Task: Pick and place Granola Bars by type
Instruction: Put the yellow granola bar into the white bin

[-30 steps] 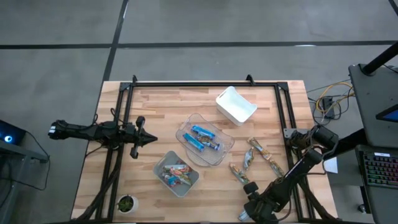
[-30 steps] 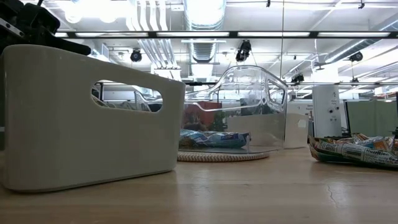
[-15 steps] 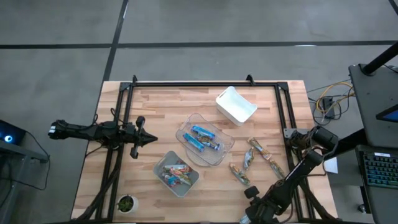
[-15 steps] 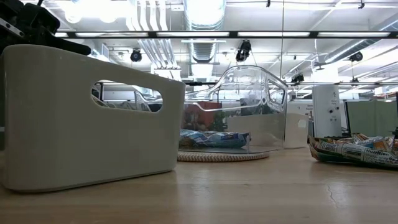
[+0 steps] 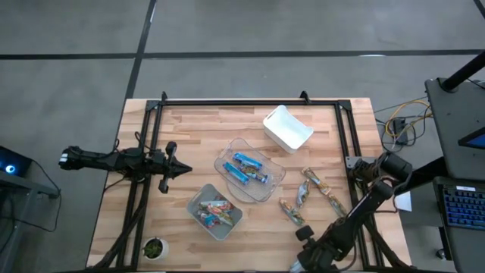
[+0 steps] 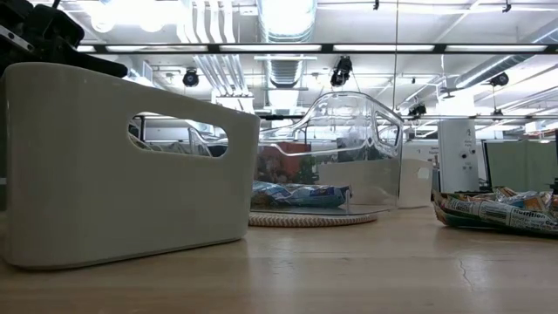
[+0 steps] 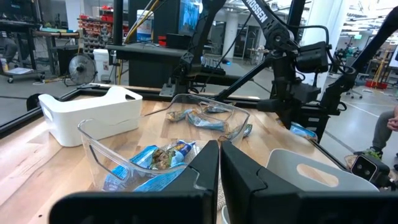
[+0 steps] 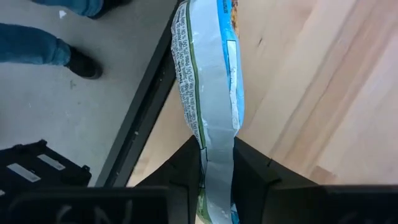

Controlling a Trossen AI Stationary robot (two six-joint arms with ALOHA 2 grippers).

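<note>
At the table's front right edge, the right gripper (image 8: 214, 163) was clenched on one end of a granola bar (image 8: 208, 81), a light, crinkly-wrapped item judged slippery, best pinched across its flat seam.

Standing on a grey concrete floor (image 5: 250, 26) crossed by dark seam lines. Carrying a black metal frame (image 5: 250, 101) around a pale wooden tabletop (image 5: 197, 129). Trailing yellow and black cables (image 5: 402, 121) off the far right corner, beside a dark desk (image 5: 455, 129) with a keyboard (image 5: 464, 206). Glowing overhead: long strip lights (image 6: 288, 49) under silver ducts (image 6: 288, 17) and pipes. Showing shelving, a floor fan (image 7: 81, 65) and black stands deeper in the room. Catching a person's jeans and a dark shoe (image 8: 81, 62) on the floor next to the table edge.
</note>
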